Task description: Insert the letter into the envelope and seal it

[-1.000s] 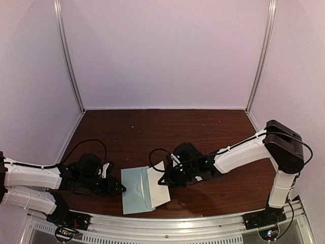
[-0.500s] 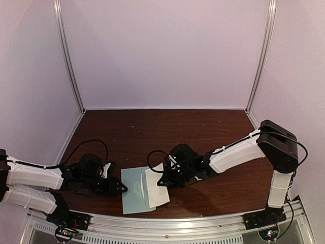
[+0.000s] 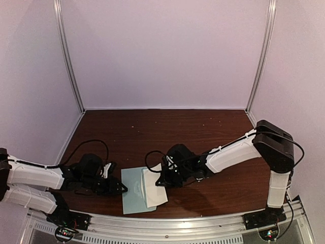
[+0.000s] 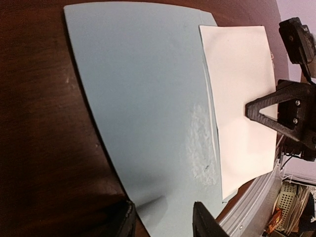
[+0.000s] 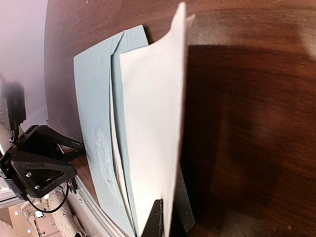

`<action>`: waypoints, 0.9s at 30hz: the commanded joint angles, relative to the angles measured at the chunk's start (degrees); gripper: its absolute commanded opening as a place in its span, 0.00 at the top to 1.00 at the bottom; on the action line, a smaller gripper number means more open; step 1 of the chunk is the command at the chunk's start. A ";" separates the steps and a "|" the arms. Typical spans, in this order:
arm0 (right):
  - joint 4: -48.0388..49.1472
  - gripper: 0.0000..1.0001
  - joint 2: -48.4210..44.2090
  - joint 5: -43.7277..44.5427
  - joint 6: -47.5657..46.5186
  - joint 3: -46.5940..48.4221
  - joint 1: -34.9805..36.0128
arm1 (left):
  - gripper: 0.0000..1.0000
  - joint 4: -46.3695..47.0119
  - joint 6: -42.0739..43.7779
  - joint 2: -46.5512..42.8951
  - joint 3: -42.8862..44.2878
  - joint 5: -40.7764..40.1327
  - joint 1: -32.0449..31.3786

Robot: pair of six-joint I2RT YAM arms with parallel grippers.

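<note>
Envelope (image 3: 133,190) lies flat on the table (image 3: 203,132) near the front rail, between the two arms. Its long axis runs roughly away from the rail, with the open side facing right.

Right gripper (image 3: 161,179) is clamped on the letter (image 3: 152,185) at its right edge. The sheet overlaps the envelope's right part and lifts off the table on the gripper side. Right wrist shows a teal layer along the letter's left edge, so I judge it's still outside the pocket.

Left gripper (image 4: 163,222) sits low at the envelope's left edge, fingers partly apart. The paper's edge lies in the gap and I see no pinch on it.

The relation that counts: the letter has to travel left, across the envelope's short axis, towards the left gripper. The right arm is the one on the letter. The left is placed to act as a stop.

Risk as I see it: with the left fingers unclamped, the envelope can slide left with the push instead of taking the sheet.
</note>
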 commanded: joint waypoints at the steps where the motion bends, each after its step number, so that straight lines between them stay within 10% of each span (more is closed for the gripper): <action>1: 0.03 1.00 1.81 0.93 0.28 2.00 0.52 | 0.59 1.52 1.53 1.87 0.59 0.38 0.46; 27: 4.04 1.00 7.51 -1.66 2.66 6.73 2.70 | 0.61 6.28 1.09 4.41 -0.02 2.29 0.50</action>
